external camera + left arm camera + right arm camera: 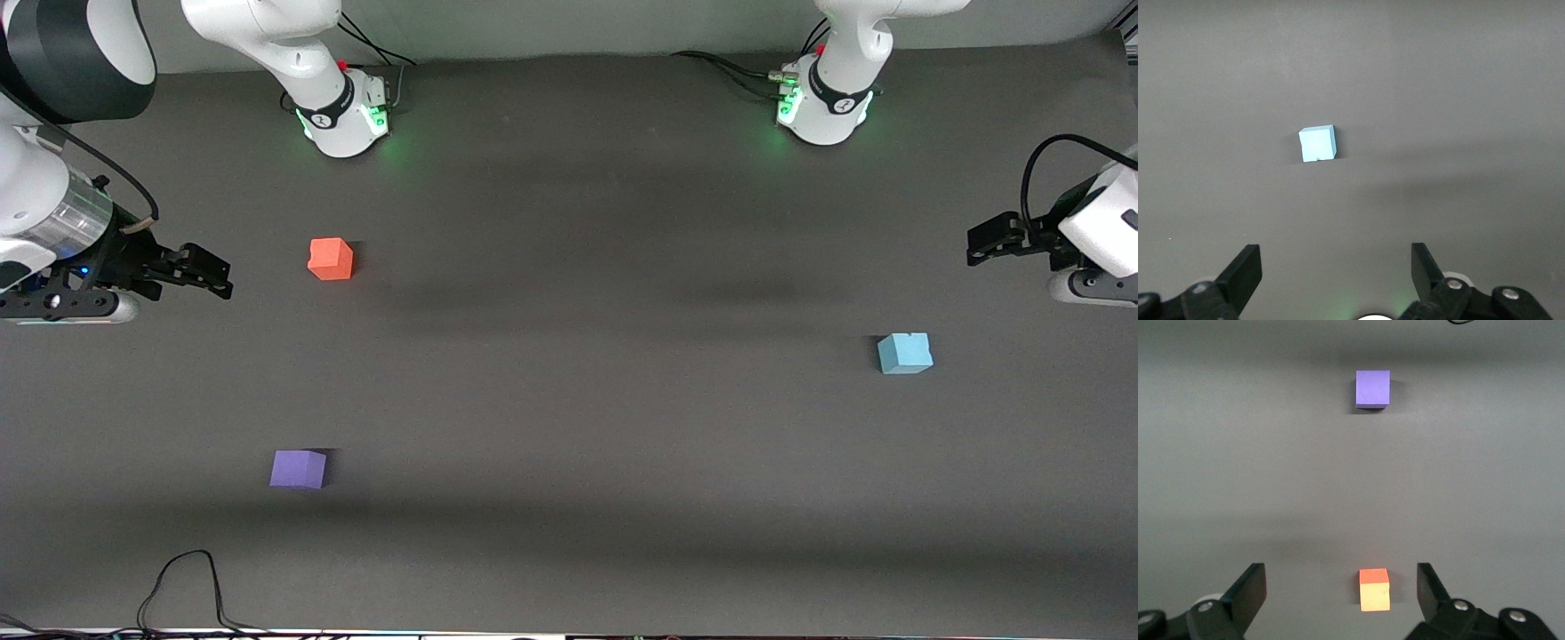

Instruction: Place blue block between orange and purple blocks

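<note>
The blue block [905, 353] lies on the dark table toward the left arm's end; it also shows in the left wrist view [1317, 144]. The orange block [331, 259] and the purple block [299, 468] lie toward the right arm's end, well apart, the purple one nearer the front camera. Both show in the right wrist view, orange [1375, 590] and purple [1373, 389]. My left gripper [978, 247] [1336, 267] is open and empty, over the table's end, apart from the blue block. My right gripper [218, 277] [1341, 587] is open and empty, up beside the orange block.
The two arm bases [342, 120] [822, 107] stand along the table's edge farthest from the front camera. A black cable [191, 587] loops onto the table at the near edge, toward the right arm's end. A wide stretch of bare table [605, 356] lies between the blue block and the other two.
</note>
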Controlling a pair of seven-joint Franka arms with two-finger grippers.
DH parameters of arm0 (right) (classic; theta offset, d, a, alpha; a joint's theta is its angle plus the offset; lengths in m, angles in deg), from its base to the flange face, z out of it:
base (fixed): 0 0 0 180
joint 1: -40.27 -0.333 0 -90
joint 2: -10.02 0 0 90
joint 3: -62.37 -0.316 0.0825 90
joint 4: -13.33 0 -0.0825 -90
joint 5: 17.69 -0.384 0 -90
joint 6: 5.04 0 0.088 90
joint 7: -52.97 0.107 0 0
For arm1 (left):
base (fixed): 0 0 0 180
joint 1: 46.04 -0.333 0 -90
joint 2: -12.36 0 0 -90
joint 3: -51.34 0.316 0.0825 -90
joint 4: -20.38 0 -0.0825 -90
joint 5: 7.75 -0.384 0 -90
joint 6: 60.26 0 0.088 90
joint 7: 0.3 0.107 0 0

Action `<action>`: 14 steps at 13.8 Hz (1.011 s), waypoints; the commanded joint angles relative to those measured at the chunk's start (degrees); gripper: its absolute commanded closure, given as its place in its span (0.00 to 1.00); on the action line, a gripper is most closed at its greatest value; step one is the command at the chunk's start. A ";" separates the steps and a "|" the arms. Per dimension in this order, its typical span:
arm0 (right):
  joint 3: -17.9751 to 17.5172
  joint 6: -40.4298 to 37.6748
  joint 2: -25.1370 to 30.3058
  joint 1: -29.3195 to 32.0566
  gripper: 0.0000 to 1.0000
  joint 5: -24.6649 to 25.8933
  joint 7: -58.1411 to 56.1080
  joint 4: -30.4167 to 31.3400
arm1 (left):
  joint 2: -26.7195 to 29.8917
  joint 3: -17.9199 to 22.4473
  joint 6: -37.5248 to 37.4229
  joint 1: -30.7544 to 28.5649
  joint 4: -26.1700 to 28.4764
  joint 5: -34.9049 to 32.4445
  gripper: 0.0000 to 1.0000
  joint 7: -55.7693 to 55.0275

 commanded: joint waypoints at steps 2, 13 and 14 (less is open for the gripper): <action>-0.12 -0.64 -0.39 0.17 0.00 0.11 -0.55 -0.86 | 0.81 -0.61 -0.74 -0.56 0.21 0.55 0.00 0.13; -0.12 -0.73 -0.39 0.17 0.00 0.11 -0.55 -0.86 | 7.32 0.45 6.11 -7.86 12.59 -0.59 0.00 12.96; -0.12 -0.73 -0.39 0.17 0.00 0.11 -0.55 -0.77 | 7.31 0.45 8.21 -7.86 14.60 -0.60 0.00 12.96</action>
